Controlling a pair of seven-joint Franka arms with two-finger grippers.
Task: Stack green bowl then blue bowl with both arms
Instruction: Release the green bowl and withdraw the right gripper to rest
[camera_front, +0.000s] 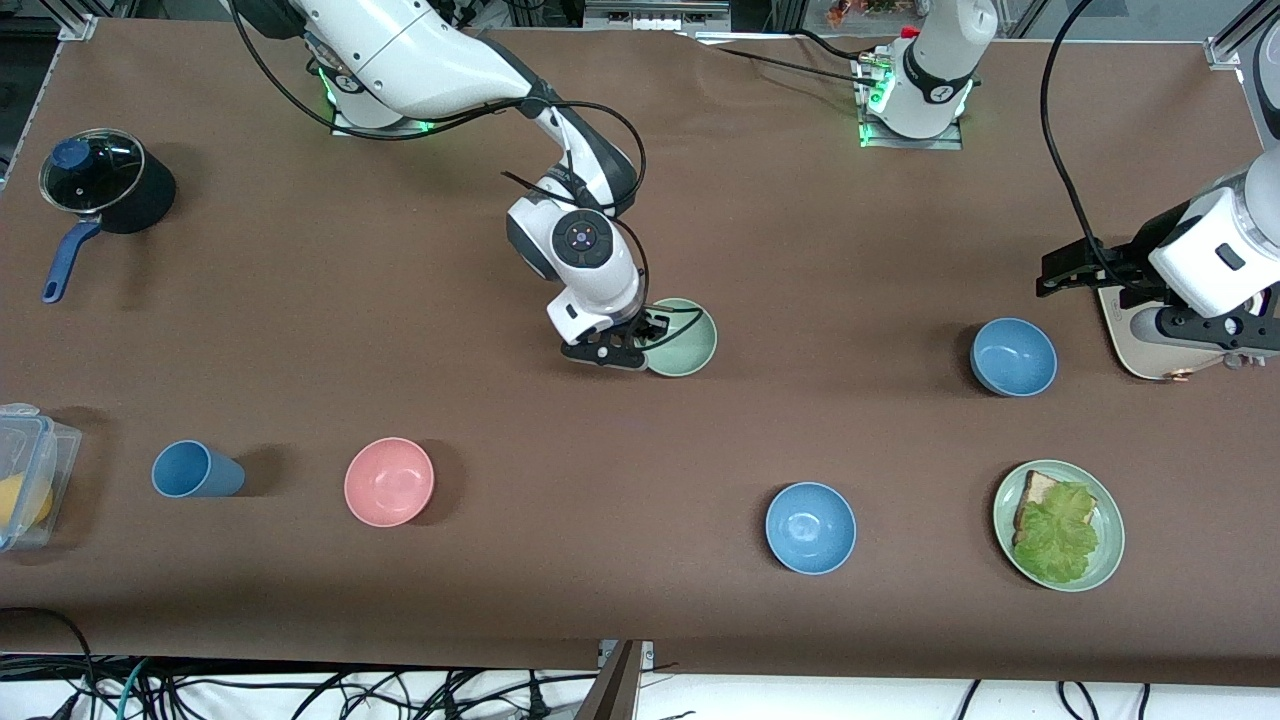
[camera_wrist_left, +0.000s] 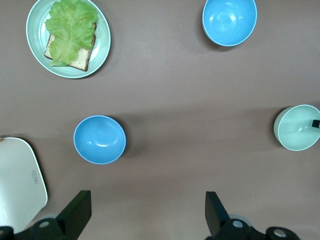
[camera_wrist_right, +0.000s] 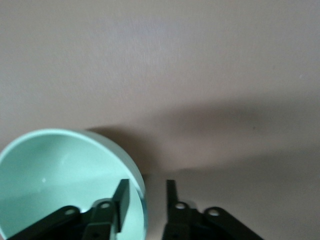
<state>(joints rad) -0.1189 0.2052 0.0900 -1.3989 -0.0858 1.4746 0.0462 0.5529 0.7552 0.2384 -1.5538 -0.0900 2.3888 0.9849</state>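
- The small round pale mint-green bowl (camera_front: 683, 337) sits on the brown table (camera_front: 400, 330) about mid-table, between the two arms' ends, and farther from the front camera than the pink bowl (camera_front: 389, 481).
- The right gripper (camera_front: 640, 338) is down at that bowl's rim; in the right wrist view one finger is inside the bowl (camera_wrist_right: 70, 180) and the other outside, with the rim in the gap between them.
- The jaws stand a little apart around the rim, and I cannot tell from these views whether the pads press on the wall.
- The step in hand, as I judge it, concerns the green bowl alone: the right arm is either taking it or letting it go at the middle of the table.
- Two small round medium-blue bowls rest apart from it: one (camera_front: 1013, 356) toward the left arm's end, the other (camera_front: 810, 527) nearer the front camera, beside the flat green plate with bread and lettuce (camera_front: 1105, 500).
- The left gripper (camera_wrist_left: 145, 210) hangs high over the left arm's end of the table, its fingers spread wide with nothing between them; this arm waits.
- Next, I judge, the left arm needs to descend on a blue bowl, most readily the one just below it (camera_wrist_left: 100, 139), pinch its rim, and carry it over the green bowl.
- That calls for the right gripper to clear the green bowl first.
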